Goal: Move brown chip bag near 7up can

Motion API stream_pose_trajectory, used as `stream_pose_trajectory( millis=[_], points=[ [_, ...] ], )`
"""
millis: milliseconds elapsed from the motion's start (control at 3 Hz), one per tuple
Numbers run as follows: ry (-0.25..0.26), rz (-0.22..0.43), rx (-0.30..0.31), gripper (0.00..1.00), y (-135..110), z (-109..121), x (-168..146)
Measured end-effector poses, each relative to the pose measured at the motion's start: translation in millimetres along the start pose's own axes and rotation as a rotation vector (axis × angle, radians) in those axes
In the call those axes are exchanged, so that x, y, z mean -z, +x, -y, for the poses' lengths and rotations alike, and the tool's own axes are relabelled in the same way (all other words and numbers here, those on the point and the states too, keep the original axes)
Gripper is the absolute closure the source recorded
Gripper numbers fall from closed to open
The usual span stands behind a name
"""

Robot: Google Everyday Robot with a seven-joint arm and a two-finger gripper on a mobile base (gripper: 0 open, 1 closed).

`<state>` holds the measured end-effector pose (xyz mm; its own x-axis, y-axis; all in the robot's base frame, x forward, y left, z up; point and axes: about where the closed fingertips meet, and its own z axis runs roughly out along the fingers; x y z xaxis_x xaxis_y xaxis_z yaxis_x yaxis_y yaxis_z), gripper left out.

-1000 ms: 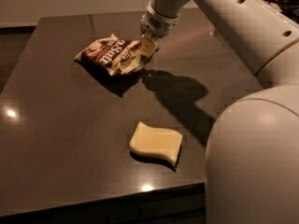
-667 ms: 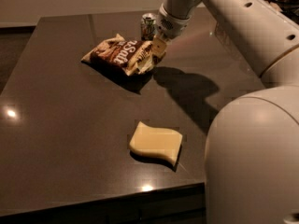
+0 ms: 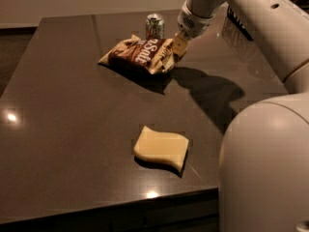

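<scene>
The brown chip bag, dark brown with cream ends and white script, hangs tilted just above the dark table, casting a shadow beneath it. My gripper is shut on the bag's right end. The 7up can stands upright right behind the bag, its lower part hidden by the bag. The white arm reaches in from the upper right.
A pale-yellow wavy sponge-like block lies near the table's front edge. The robot's white body fills the lower right. The table's front edge runs along the bottom, with floor beyond its left edge.
My gripper has carried the chip bag to the right and toward the back of the table. The can, hidden at first, now stands just behind the bag.
</scene>
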<state>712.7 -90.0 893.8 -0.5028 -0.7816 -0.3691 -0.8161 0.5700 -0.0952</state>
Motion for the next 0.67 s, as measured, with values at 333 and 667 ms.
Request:
stream_pose_trajectory(
  millis=[333, 667],
  points=[
    [0.017, 0.000, -0.012, 0.85, 8.4, 9.2, 3.7],
    [0.016, -0.001, -0.012, 0.61, 8.1, 9.7, 0.5]
  ],
)
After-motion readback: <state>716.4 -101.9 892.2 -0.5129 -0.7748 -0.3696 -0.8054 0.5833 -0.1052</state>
